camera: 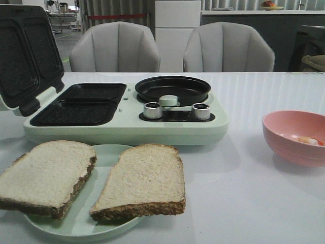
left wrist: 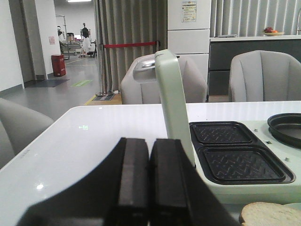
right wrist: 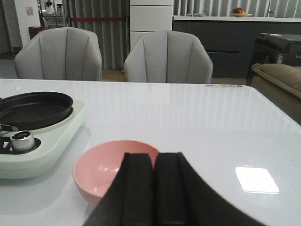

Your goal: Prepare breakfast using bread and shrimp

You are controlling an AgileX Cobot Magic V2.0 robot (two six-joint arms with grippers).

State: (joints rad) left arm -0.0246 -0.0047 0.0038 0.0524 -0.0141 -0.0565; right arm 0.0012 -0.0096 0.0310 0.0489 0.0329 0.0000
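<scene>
Pink bowl point(camera: 297, 136) cropped at the frame edge (shrimp point(camera: 309, 140) blurry).

2 slices of bread point(camera: 48, 175) point(camera: 143, 180) lie side by side on a plate point(camera: 76, 223) at the front left of the table point(camera: 254, 203). Just behind the plate stands a breakfast maker point(camera: 127, 127), its lid point(camera: 25, 56) raised at the left, 2 grill wells point(camera: 81, 104) beside it and a round pan point(camera: 172, 89) to their right. Well to the right sits a bowl point(camera: 294, 137) with shrimp point(camera: 310, 141) in it. 2 chairs point(camera: 114, 48) point(camera: 228, 48) stand behind the table.
</scene>
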